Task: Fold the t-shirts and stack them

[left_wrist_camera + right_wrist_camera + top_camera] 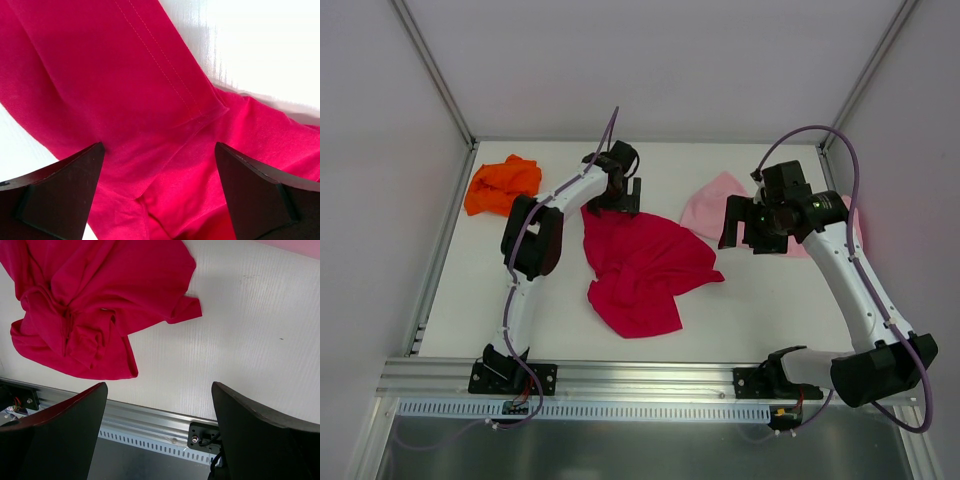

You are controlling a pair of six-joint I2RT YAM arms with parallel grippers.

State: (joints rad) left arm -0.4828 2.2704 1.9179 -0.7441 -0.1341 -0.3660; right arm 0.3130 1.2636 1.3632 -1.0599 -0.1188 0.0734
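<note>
The crimson red t-shirt (640, 265) lies crumpled in the middle of the table. My left gripper (613, 198) hovers open over its far left corner. In the left wrist view the red cloth (150, 100), with a stitched hem, fills the space between the spread fingers (60, 195) of the left gripper (159, 146). The orange t-shirt (500, 185) is bunched at the far left. The pale pink t-shirt (708, 210) lies at the far right, partly hidden by my right arm. My right gripper (745, 235) hangs open above bare table, to the right of the red shirt (95, 300), holding nothing.
White walls close in the table (760, 300) on three sides. An aluminium rail (640, 375) with both arm bases runs along the near edge, and it shows between the fingers of the right gripper (159, 385). A sliver of pink cloth (300, 245) shows at the top right.
</note>
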